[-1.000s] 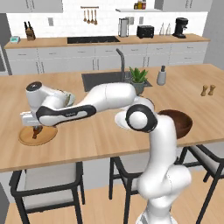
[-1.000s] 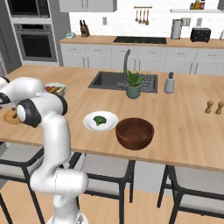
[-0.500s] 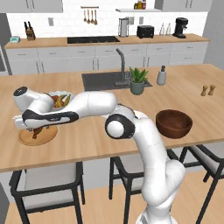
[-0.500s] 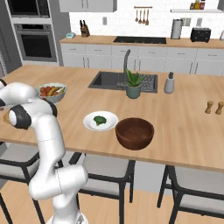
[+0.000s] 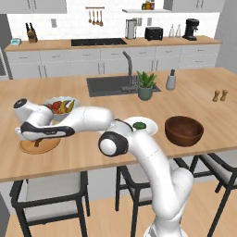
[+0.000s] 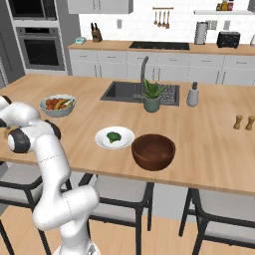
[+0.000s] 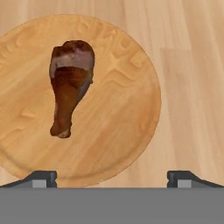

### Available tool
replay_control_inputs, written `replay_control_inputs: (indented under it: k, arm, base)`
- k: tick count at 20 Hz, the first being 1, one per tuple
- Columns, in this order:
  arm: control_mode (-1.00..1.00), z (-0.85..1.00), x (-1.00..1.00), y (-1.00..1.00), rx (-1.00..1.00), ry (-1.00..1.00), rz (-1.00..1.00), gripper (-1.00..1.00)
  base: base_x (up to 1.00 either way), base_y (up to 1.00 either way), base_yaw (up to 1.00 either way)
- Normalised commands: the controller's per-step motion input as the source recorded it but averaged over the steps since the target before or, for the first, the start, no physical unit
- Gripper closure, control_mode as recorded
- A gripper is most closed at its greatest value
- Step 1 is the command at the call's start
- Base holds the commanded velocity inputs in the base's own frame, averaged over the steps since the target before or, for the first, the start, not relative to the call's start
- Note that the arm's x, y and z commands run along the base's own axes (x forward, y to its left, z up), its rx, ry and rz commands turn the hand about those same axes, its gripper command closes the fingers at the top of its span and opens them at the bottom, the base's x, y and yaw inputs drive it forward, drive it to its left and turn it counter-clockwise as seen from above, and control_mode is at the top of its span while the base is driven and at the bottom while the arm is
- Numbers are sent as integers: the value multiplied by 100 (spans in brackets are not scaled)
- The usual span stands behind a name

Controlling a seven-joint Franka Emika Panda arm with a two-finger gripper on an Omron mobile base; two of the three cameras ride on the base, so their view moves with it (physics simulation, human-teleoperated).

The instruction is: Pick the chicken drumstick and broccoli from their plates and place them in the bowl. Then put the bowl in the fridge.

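The arm reaches far to its left across the wooden table (image 5: 92,157), and its gripper (image 7: 112,177) hangs over the wooden plate (image 7: 113,131) at the table's left end, jaws spread wide with nothing between them. In the hand view the two dark fingertips (image 7: 41,177) stand well apart at the bottom edge, on either side of the plate's near rim.

The chicken drumstick (image 7: 70,85) lies on that plate, left of its centre in the hand view, meaty end towards the top and thin bone end towards the gripper. It touches neither fingertip.

In the right base view the broccoli (image 6: 114,136) sits on the white plate (image 6: 124,142) near the middle of the table. The dark wooden bowl (image 6: 153,151) stands just beside that plate to its right, with nothing inside it. A pale bowl of fruit (image 6: 58,105) stands farther left, near the arm's elbow. A potted plant (image 6: 152,95) stands beside the sink (image 6: 124,92), behind the white plate.
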Motion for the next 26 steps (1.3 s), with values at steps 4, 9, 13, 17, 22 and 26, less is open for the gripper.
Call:
replay_control_inputs:
  k: [4,9,13,17,22,26]
  arm:
    - [-100,-28,44,6,0,1,0,-100]
    - [-100,-12,24,23,0,7,0,-100]
    - [-100,-16,16,32,0,8,0,-100]
    - [-100,-16,10,29,0,7,0,-100]
    - [-100,-13,9,22,0,4,0,-100]
    - [-100,-10,7,12,0,1,0,100]
  base:
    - [0,0,0]
    - [0,0,0]
    - [0,0,0]
    - [0,0,0]
    - [0,0,0]
    - [0,0,0]
